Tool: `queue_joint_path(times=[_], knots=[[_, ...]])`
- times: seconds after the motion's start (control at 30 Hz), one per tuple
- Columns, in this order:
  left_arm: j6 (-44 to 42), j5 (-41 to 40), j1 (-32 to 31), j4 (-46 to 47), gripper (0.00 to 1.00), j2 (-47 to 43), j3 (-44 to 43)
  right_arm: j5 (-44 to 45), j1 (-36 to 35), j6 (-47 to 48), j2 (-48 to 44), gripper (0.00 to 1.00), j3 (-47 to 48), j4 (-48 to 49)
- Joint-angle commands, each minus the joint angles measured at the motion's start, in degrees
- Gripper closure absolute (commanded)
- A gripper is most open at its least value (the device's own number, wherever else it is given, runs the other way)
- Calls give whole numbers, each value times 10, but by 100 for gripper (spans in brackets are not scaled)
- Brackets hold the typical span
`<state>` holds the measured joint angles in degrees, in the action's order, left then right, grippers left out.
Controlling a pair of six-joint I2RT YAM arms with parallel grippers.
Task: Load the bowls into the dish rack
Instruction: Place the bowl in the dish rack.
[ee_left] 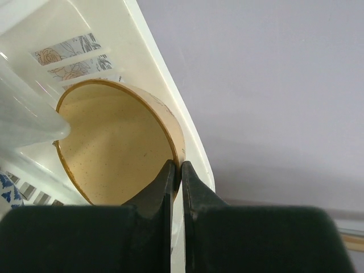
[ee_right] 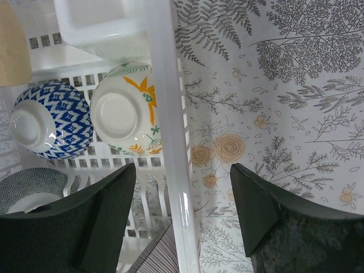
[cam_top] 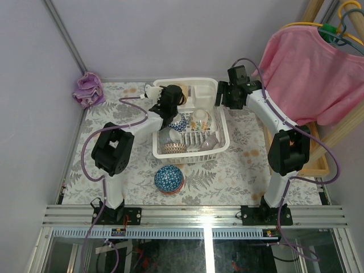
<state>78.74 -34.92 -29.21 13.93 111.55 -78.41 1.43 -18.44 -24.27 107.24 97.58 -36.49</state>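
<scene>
The white dish rack (cam_top: 223, 138) stands mid-table. My left gripper (cam_top: 169, 104) is shut on the rim of an orange-yellow bowl (ee_left: 114, 148), held on edge against the rack's back-left wall (ee_left: 165, 74); the left gripper's fingertips (ee_left: 177, 166) pinch the rim. My right gripper (ee_right: 183, 176) is open and straddles the rack's right wall (ee_right: 168, 114) from above, holding nothing. Inside the rack lie a blue-white bowl (ee_right: 48, 116) and a white bowl with an orange flower (ee_right: 128, 108), both bottom-up. A blue patterned bowl (cam_top: 169, 178) sits upright on the table before the rack.
More dishes fill the rack's front: a dark patterned bowl (ee_right: 31, 187), a grey one (cam_top: 207, 143) and a finely striped one. A purple cloth (cam_top: 88, 90) lies at the back left. A pink shirt (cam_top: 310, 74) hangs at the right above a wooden tray (cam_top: 318, 165).
</scene>
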Motion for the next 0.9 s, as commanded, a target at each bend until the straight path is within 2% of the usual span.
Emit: queue_joint_path(times=[0.0, 0.47, 0.87], knots=[[33, -83, 2, -35, 100, 5, -27, 0, -5, -6, -22, 25, -1, 12], [140, -100, 2, -158, 100, 52, -88, -11, -5, -9, -31, 25, -4, 2], [206, -101, 2, -249, 100, 43, -77, -18, -4, -6, -38, 25, -8, -5]])
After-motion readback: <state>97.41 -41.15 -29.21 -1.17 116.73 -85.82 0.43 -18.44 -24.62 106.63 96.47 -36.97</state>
